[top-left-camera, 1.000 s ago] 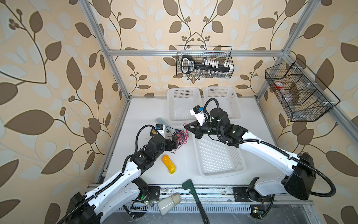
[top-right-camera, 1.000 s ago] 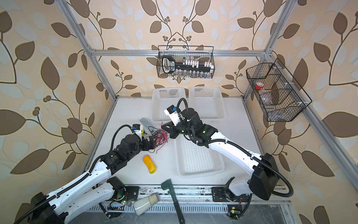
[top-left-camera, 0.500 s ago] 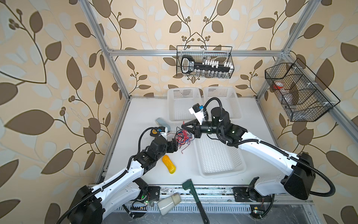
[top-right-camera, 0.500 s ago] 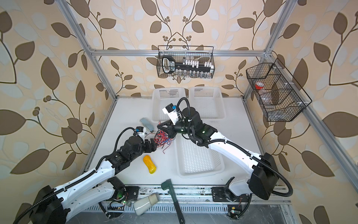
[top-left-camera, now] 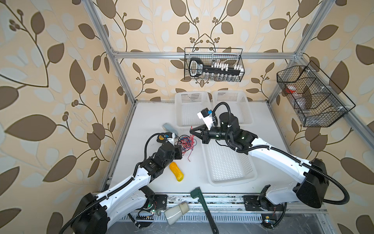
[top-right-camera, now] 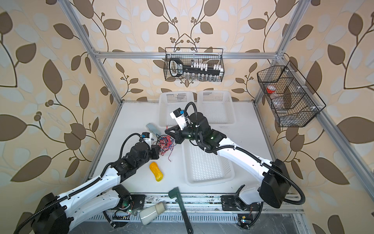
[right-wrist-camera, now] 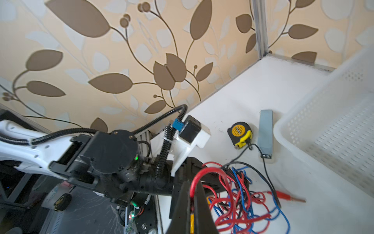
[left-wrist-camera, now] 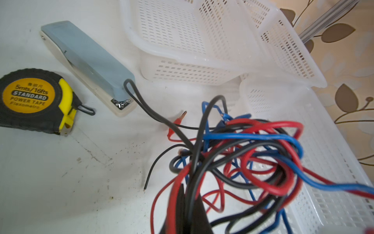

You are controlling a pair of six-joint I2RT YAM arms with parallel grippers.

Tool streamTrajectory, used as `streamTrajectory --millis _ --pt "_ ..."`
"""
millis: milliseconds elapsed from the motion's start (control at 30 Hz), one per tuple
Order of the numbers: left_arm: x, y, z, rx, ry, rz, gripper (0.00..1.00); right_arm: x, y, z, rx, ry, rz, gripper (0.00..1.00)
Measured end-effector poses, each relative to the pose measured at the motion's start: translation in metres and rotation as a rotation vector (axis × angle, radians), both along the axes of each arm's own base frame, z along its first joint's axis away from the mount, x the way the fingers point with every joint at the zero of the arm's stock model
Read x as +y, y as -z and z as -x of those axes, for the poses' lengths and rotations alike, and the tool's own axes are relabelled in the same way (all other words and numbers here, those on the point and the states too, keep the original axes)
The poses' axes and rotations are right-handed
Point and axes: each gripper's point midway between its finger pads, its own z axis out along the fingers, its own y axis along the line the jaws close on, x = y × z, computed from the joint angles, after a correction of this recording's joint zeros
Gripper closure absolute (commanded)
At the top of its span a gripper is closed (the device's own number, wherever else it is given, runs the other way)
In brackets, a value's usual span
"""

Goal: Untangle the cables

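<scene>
The cables point(top-left-camera: 187, 141) point(top-right-camera: 166, 142) form a tangle of thin red, blue and black wires on the white table between the two arms. My left gripper point(top-left-camera: 180, 151) point(top-right-camera: 159, 151) is at the tangle's near left side. In the left wrist view it point(left-wrist-camera: 187, 194) is shut on a black and a red strand of the cables point(left-wrist-camera: 242, 158). My right gripper point(top-left-camera: 191, 130) point(top-right-camera: 166, 131) reaches in from the right, just above the tangle. It point(right-wrist-camera: 193, 186) is shut on a loop of red cable point(right-wrist-camera: 204, 172) that rises from the bundle.
A tape measure point(left-wrist-camera: 30, 97) and a grey-blue stapler point(left-wrist-camera: 91, 66) lie just behind the tangle. A long white basket point(top-left-camera: 232, 180) sits right of it, two more point(top-left-camera: 192, 95) at the back. A yellow object point(top-left-camera: 176, 171) and a green-handled tool point(top-left-camera: 202, 204) lie near the front.
My left gripper's jaws went from open to shut on strands of the tangle. The right gripper, still holding the red loop, stayed about where it was.
</scene>
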Motion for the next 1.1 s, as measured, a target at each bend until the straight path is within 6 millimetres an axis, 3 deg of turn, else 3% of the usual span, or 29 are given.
streamTrajectory --millis 167,367,567,767,1100 --pt "0.019 0.012 0.004 0.045 -0.078 -0.065 1.0 -0.027 0.02 -0.015 0.013 0.135 0.108 1.0" --pt "0.035 0.011 0.007 0.061 -0.152 -0.095 1.0 -0.089 0.035 -0.026 0.034 0.305 0.173 1.0" --pt "0.044 0.016 0.011 0.088 -0.191 -0.119 1.0 -0.134 0.031 -0.02 0.022 0.414 0.186 1.0" --pt "0.046 0.011 0.01 0.087 -0.215 -0.113 1.0 -0.16 0.014 -0.014 -0.017 0.465 0.175 1.0" --pt "0.049 0.008 0.012 0.091 -0.238 -0.092 1.0 -0.187 0.007 -0.01 -0.048 0.534 0.207 1.0"
